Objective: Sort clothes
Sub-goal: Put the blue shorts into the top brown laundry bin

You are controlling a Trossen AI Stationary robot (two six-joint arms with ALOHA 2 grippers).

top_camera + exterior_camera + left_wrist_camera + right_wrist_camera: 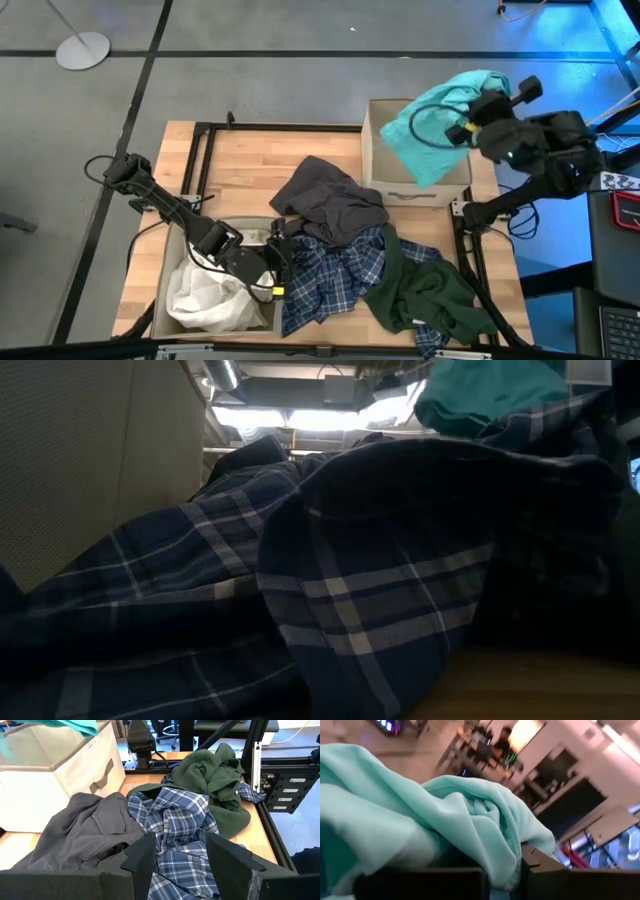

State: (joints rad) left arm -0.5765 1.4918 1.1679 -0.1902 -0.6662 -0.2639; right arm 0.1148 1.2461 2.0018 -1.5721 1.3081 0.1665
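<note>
While the right gripper [470,125] is clamped on one teal garment [440,125] above the bin [375,150] at the table's far right corner, the left gripper [283,262] gapes, holding nothing, above one plaid shirt [330,275] near the front edge, beside one grey garment [330,200], one green garment [425,295] and white clothes [205,295] in a second bin [160,310].

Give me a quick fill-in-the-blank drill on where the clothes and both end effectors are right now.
1. The right end effector is shut on the ____ garment above the far beige bin.
2. The near bin holds a ____ garment.
3. The dark grey garment lies partly on the ____ shirt.
4. The left end effector, open, points at the plaid shirt with the ____ garment beyond it.

Missing words: teal; white; plaid; dark green
</note>
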